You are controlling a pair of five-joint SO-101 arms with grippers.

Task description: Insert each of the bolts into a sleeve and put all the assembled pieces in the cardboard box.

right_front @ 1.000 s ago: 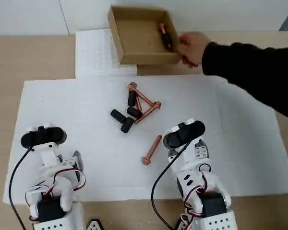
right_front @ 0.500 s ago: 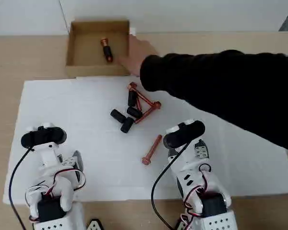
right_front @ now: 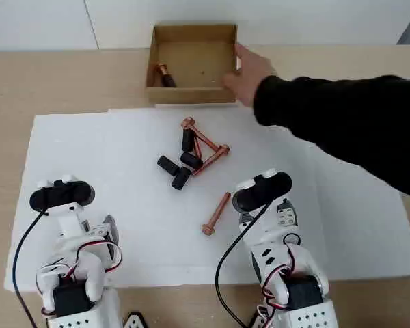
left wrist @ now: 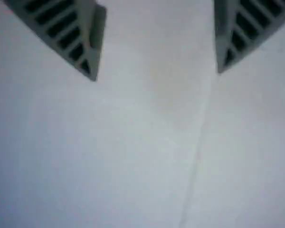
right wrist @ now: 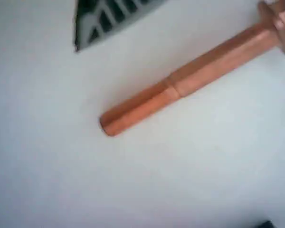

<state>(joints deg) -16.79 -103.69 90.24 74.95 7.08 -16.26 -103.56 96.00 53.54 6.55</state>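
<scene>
Copper bolt [right_front: 216, 214] [right wrist: 190, 80] lies alone on the white foam sheet [right_front: 89, 157], just ahead of the right arm [right_front: 273, 239] at the near side of the wooden table [right_front: 27, 82]. Seen from the right wrist, its flanged head points toward one corner. The right gripper [right wrist: 170, 135] hangs over it with jaws spread wide and nothing between them, and one ribbed finger [right wrist: 114, 14] stays clear of the shaft.

Beside it, the left arm [right_front: 68, 239] sits at the sheet's near left corner. The left gripper [left wrist: 156, 75] is also wide open and empty over bare foam, its two ribbed fingers [left wrist: 71, 33] well apart.

Farther out, near the middle of the sheet, four black sleeves [right_front: 181, 178] lie in a loose heap. They touch a tangle of crossed bolts [right_front: 212, 159], none of which is inside a sleeve.

At the far edge stands the cardboard box [right_front: 191, 96], on the table just beyond the sheet. One assembled piece [right_front: 165, 75], a bolt inside a dark sleeve, rests against the box's left inner wall. A person's hand [right_front: 249, 72] is on the box's right wall, and the dark-clad forearm [right_front: 342, 123] reaches in from the right above the sheet.
</scene>
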